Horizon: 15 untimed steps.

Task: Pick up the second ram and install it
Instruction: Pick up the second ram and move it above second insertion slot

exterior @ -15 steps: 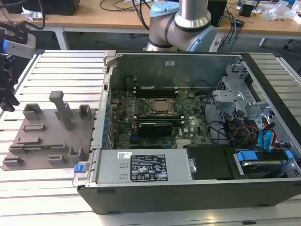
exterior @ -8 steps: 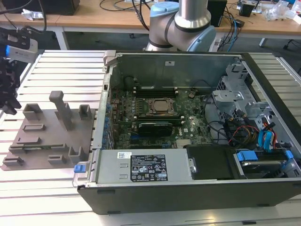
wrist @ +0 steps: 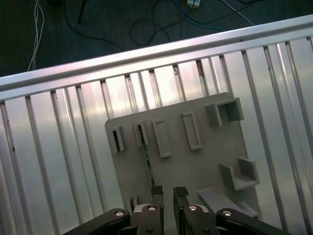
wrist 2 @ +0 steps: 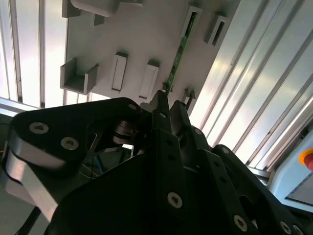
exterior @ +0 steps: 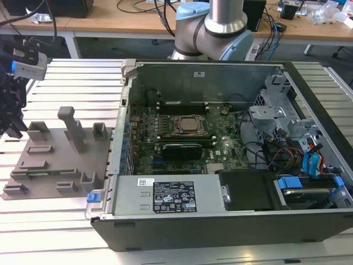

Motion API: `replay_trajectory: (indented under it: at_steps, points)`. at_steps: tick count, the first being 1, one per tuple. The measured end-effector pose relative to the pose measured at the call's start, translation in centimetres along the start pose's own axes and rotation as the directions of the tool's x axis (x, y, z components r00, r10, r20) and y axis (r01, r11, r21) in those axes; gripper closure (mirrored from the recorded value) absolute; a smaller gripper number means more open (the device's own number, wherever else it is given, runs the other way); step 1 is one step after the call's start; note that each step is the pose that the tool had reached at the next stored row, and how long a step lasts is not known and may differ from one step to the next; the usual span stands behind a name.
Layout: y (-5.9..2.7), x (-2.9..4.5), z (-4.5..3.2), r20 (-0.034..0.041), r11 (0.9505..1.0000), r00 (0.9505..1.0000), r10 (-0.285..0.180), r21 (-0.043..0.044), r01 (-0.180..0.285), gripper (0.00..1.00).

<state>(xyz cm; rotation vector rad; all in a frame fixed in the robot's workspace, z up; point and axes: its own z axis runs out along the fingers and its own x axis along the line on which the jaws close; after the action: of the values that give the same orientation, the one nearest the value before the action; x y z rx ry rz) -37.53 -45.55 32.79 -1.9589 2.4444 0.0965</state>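
The jaws are released: in the first wrist view the two black fingertips (wrist: 156, 192) stand slightly apart with nothing in the gap, only bare grey plate showing between them.

The second ram (wrist: 146, 156) is a thin green strip lying on the grey holder plate (wrist: 195, 122), which rests on the slatted aluminium counter (wrist: 58, 147). The strip runs lengthwise away from the jaws. Its near end stops just short of one fingertip and sits a little to that fingertip's outer side, so it is not in line with the gap. No contact between strip and fingertip is visible.

In the second wrist view the same stick (wrist 2: 179, 51) points out from beyond the closely set tips of the fingers (wrist 2: 161, 105). Its far end is tucked into a small frame-shaped block (wrist 2: 191, 17), and its near end meets a small clip close to the tips (whether the tips touch it there cannot be told).

Other grey blocks stand on the plate beside the ram, among them two raised rectangular frames (wrist: 162, 138) and a U-shaped bracket (wrist: 239, 172).

In the exterior view the black fingers (exterior: 12, 118) hang at the exterior view's left edge, over the far side of the plate (exterior: 55, 160). The opened computer case (exterior: 220, 226) lies just beside the plate on the exterior view's right.
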Motion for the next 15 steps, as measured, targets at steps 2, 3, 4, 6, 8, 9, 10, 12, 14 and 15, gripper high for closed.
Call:
replay_trajectory:
  at_steps: [2,3,4,6,8,9,10,12,14,15]
  points:
    - [-0.02,0.02,0.34,0.0,1.0,1.0,0.0,0.0,0.0,0.76]
    - [-0.02,0.03,0.46,0.0,1.0,1.0,0.0,0.0,0.0,0.76]
    - [-0.03,0.03,0.59,0.0001,1.0,1.0,0.0,0.0,0.0,0.76]
    - [-0.03,0.04,0.74,0.0,1.0,1.0,0.0,0.0,0.0,0.76]
    - [-0.05,0.06,0.96,-0.0001,1.0,1.0,0.0,-0.0001,0.0,0.76]
    - [-0.05,0.06,1.07,0.0,1.0,1.0,0.0,-0.0001,0.0,0.76]
    - [-0.05,0.07,1.15,0.0,1.0,1.0,0.0,0.0,0.0,0.76]
    - [-0.07,0.09,1.48,0.0,1.0,1.0,0.0,0.0,0.0,0.76]
    - [-0.08,0.1,1.66,0.0,1.0,1.0,0.0,0.0,0.0,0.76]
    - [-0.09,0.11,1.85,0.0,1.0,1.0,0.0,0.0,0.0,0.76]
